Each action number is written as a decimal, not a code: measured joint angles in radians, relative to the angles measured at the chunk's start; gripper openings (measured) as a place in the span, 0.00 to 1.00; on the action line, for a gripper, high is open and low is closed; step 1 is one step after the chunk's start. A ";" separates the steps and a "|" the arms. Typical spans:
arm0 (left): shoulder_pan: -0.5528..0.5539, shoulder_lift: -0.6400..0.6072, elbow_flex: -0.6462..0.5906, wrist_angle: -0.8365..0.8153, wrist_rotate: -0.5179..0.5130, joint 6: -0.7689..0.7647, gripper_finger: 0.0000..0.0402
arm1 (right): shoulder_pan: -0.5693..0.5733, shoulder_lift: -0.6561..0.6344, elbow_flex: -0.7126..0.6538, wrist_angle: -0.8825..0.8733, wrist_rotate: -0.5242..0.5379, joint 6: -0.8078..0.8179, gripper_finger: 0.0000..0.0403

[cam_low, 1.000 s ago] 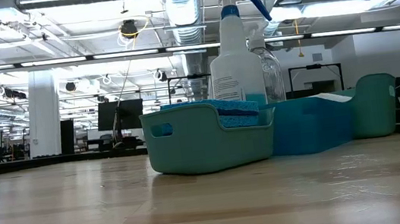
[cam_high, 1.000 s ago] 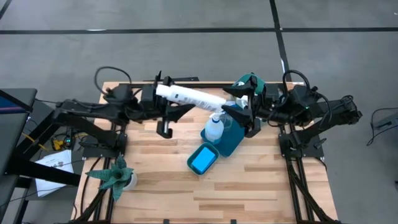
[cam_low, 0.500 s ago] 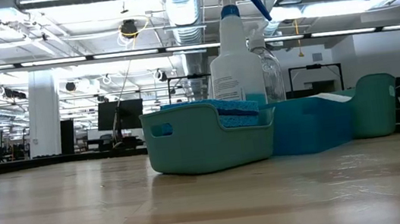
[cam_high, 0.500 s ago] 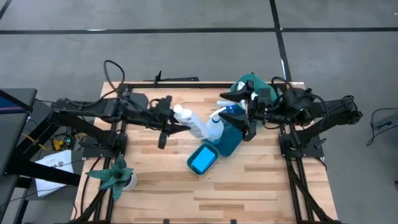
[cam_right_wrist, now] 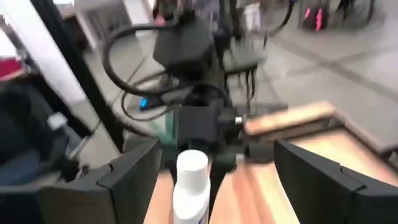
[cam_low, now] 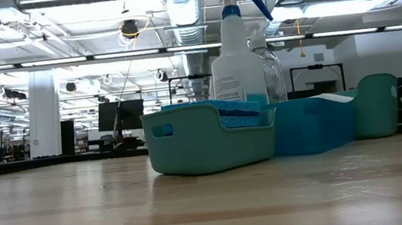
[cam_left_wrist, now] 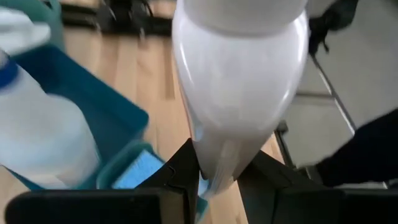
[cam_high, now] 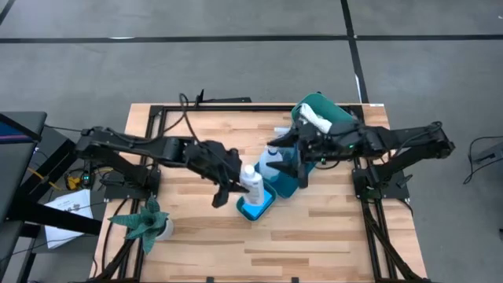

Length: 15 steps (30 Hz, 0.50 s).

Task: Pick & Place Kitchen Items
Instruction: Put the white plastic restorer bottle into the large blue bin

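Observation:
My left gripper [cam_high: 233, 189] is shut on a white bottle [cam_high: 251, 182], which hangs over the far left end of the small teal bin [cam_high: 256, 203]; a blue sponge [cam_left_wrist: 138, 175] lies in that bin. Beside it, the blue bin [cam_high: 288, 179] holds the white spray bottle [cam_high: 271, 162] with the blue trigger and a clear bottle [cam_low: 269, 67]. My right gripper [cam_high: 289, 161] hovers open above the blue bin. Its wrist view shows the white bottle's cap [cam_right_wrist: 191, 163] farther off between its fingers, untouched. My left gripper pinches the white bottle's body [cam_left_wrist: 214, 163] between its two fingers [cam_left_wrist: 181, 177], one on each side. The fingers slant down from the table's left. The bottle stands roughly upright, cap up, and is lifted clear above the teal bin.
A teal round container [cam_high: 321, 110] with a white cloth [cam_high: 315, 119] stands at the far right behind the blue bin. A green spiky plant [cam_high: 146, 222] sits at the near left corner. Bare wood lies along the table's near side [cam_high: 314, 244].
My left gripper has swung from the far left toward the teal bin, sinking and tipping downward. The white bottle has turned from lying level to roughly upright. My right gripper has come a little toward the near left, over the blue bin, and has tipped forward, staying open.

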 joint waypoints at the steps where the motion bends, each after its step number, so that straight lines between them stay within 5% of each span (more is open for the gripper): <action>1: -0.007 0.008 0.000 -0.013 0.000 0.000 0.20 | 0.001 0.005 0.000 -0.021 -0.008 0.015 0.75; 15: -0.042 0.034 0.000 -0.104 0.064 -0.002 0.20 | 0.011 0.140 0.076 -0.105 -0.229 0.104 0.75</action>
